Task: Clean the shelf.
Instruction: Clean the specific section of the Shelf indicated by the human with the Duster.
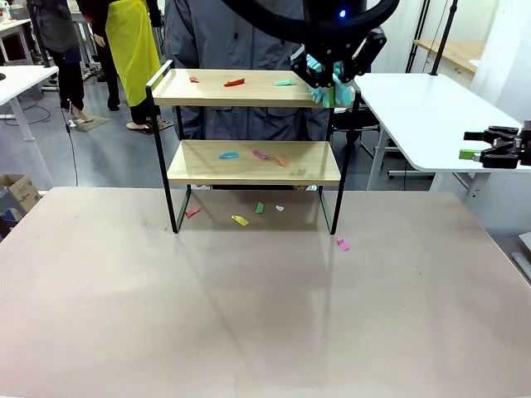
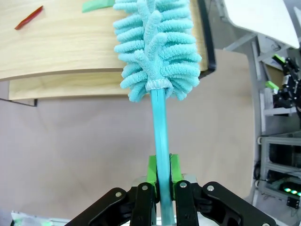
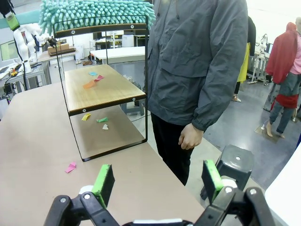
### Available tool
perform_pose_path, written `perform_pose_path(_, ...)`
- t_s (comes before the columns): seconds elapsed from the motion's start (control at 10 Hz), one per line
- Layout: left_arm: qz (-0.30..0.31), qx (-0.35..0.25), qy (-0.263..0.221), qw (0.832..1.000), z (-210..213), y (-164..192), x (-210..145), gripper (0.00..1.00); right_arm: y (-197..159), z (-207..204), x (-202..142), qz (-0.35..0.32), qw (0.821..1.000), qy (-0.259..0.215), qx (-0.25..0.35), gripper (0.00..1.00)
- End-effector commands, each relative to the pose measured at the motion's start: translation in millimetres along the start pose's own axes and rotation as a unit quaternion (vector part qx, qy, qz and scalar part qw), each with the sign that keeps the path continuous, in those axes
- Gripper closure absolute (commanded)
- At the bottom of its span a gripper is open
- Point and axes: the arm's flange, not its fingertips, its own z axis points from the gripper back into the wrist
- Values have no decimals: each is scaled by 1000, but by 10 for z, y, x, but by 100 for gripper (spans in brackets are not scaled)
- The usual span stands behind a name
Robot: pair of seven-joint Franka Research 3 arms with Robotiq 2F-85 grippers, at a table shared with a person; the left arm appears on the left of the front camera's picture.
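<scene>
Two-tier shelf (image 1: 199,168) stands on the tabletop (image 1: 249,332), coloured scraps (image 1: 235,82) on both boards; the left jaws pinch a teal duster (image 2: 157,47) at the top board's right end, the right jaws are spread.

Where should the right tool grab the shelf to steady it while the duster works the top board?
Probably the shelf's near right upright, below the lower board: a thin black bar that the open right tool can straddle, coming in from the right. The boards look too broad to pinch, and the duster, held in the left tool, sits at the top board's right end.
</scene>
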Motion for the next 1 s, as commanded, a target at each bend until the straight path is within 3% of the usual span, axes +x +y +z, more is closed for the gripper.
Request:
perform_pose_path(0.0, -2, 18, 20, 1000, 39, 301, 22, 87, 13, -15, 22, 2, 1000, 1, 1, 0)
perform_pose_path(0.3, -2, 60, 39, 997, 84, 765, 174, 87, 13, -15, 22, 2, 1000, 1, 1, 0)
perform_pose_path(0.6, -8, 125, 33, 992, 85, 1482, 317, 87, 13, -15, 22, 2, 1000, 1, 1, 0)
perform_pose_path(0.9, -44, 228, -36, 972, 276, 1809, 262, 87, 13, -15, 22, 2, 1000, 1, 1, 0)
